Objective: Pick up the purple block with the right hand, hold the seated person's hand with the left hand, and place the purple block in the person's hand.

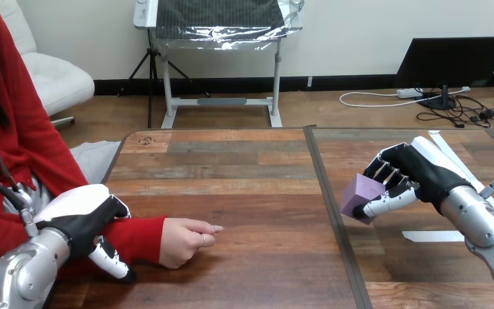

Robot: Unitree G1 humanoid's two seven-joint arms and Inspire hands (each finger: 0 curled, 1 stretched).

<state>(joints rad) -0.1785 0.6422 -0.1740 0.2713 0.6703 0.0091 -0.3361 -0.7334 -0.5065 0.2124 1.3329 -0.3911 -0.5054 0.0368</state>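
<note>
Head view, right part of the table (231, 167): what did the right hand (415, 174) have? — Ines

The purple block (362, 195). The fingers (386, 175) were curled over its top and the thumb pressed in from below. It was gripped and, as I judged it, lifted clear of the wood. — Tom

So the pick-up was done. And the left hand (80, 219)? — Ines

It lay over the person's forearm (138, 237), just behind the wrist. Its thumb hooked down the near side of the sleeve, and the fingers on the far side were hidden. I took that for a hold on the forearm rather than on the hand itself. — Tom

Where was the person's hand (183, 241)? — Ines

Resting on the table just beyond the left hand, loosely closed, knuckles up, one finger pointing toward the block. No open palm was offered. — Tom

And the gap? — Ines

The block was well apart from it, off to the right across the seam (325, 193) in the tabletop. — Tom

What was left, then? — Ines

By my reckoning, the last part: carry the block across, get the palm opened upward, and release the block into it. The placing was not yet begun. — Tom
</note>
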